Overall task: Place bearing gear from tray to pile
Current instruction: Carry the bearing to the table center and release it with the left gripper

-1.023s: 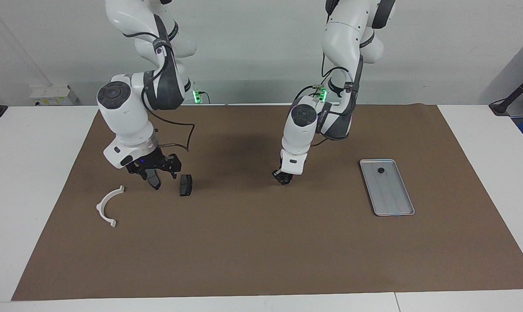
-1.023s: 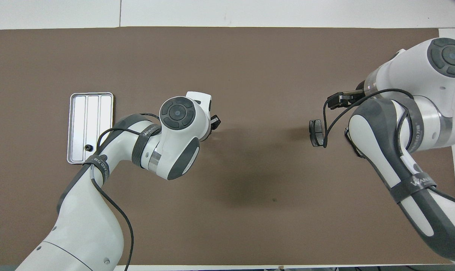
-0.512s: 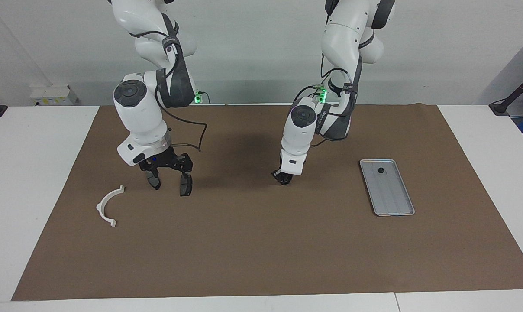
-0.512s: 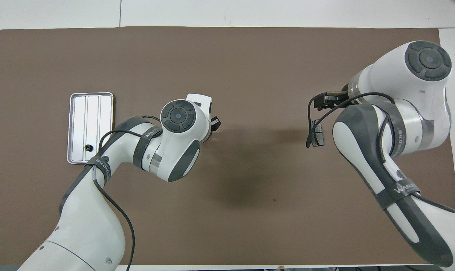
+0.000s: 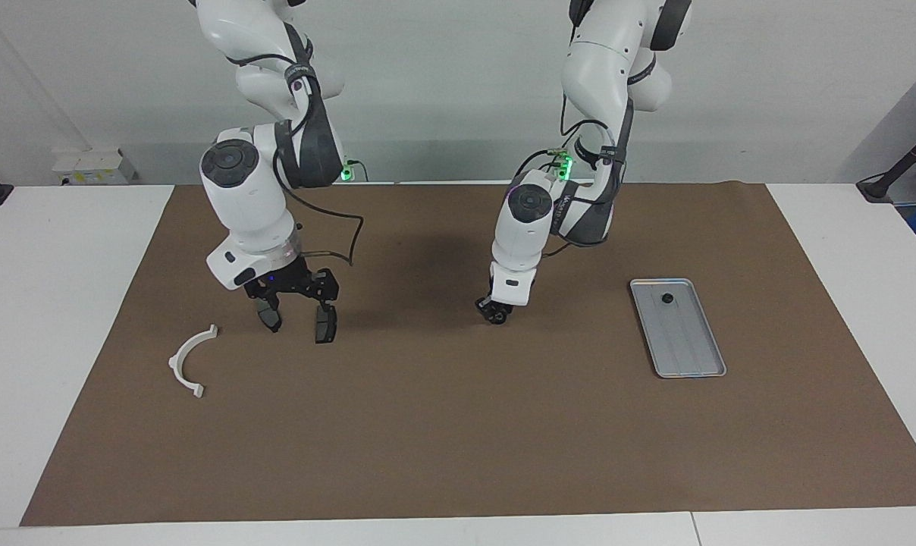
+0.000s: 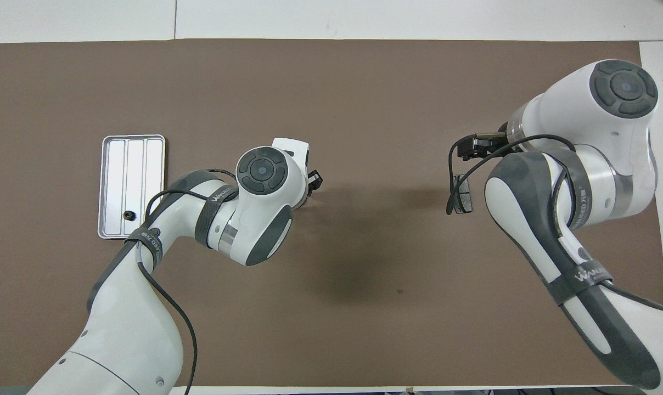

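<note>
The bearing gear [image 5: 666, 298], a small dark round part, lies in the silver tray [image 5: 678, 371] at the end nearer the robots; it also shows in the overhead view [image 6: 127, 215], in the tray [image 6: 133, 138]. The pile shows a white arc [image 5: 189, 362] and two dark brake pads [image 5: 326, 329], one of which the overhead view [image 6: 463, 195] also shows. My right gripper [image 5: 296, 317] is open and well above the mat beside the arc. One of its fingers overlaps a brake pad in the picture; I cannot tell if they touch. My left gripper [image 5: 494, 312] hangs low over the mat's middle, away from the tray.
A brown mat [image 5: 458, 440] covers most of the white table. In the overhead view the right arm hides the white arc. A second brake pad is visible only in the facing view. The tray sits toward the left arm's end of the table, the pile toward the right arm's end.
My right gripper has moved from between the arc and the farther brake pad toward that pad, and one finger now overlaps it. The left arm has barely moved.
</note>
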`<state>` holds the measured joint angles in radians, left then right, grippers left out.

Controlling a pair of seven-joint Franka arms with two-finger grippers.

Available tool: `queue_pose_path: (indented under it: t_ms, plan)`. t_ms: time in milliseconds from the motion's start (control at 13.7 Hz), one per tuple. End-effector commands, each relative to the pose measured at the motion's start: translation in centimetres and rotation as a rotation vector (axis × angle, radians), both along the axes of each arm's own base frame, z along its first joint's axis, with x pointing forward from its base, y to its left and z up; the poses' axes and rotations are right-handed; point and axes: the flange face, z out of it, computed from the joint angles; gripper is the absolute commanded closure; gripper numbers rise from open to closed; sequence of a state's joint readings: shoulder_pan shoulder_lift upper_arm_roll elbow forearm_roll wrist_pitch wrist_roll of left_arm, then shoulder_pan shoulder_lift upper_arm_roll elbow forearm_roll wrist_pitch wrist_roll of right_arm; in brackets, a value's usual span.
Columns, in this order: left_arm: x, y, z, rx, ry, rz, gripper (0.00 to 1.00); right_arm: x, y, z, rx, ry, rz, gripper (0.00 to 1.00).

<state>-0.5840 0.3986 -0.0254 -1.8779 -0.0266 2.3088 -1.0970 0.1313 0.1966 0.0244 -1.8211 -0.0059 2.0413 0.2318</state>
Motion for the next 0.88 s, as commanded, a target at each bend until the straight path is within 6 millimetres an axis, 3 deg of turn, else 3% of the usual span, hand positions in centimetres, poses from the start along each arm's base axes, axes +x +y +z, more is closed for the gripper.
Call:
queue_pose_path:
  t_ms: [0, 146, 219, 439, 585, 804]
  plan:
    - [-0.3, 0.2, 1.1, 0.055, -0.001, -0.008, 0.00, -0.2, -0.1, 0.3, 0.001, -0.015, -0.020, 0.00]
    - [-0.5, 1.7, 3.5, 0.052, -0.011, -0.010, 0.00, -0.1, 0.0, 0.4, 0.001, -0.015, -0.020, 0.00]
    - [-0.8, 4.1, 4.7, 0.059, -0.001, -0.034, 0.00, -0.2, 0.7, 0.5, 0.002, -0.013, -0.020, 0.00]
    - [-1.2, 14.2, 7.4, 0.081, 0.051, -0.214, 0.00, -0.9, 4.3, 0.7, 0.006, -0.012, -0.095, 0.00]
    - [0.4, 19.7, 7.7, 0.079, 0.079, -0.283, 0.00, -1.5, 7.3, 1.2, 0.012, -0.022, -0.141, 0.00]
    - [2.5, 27.8, 7.6, 0.064, 0.067, -0.390, 0.17, -1.8, 12.7, 1.0, 0.015, -0.013, -0.208, 0.00]
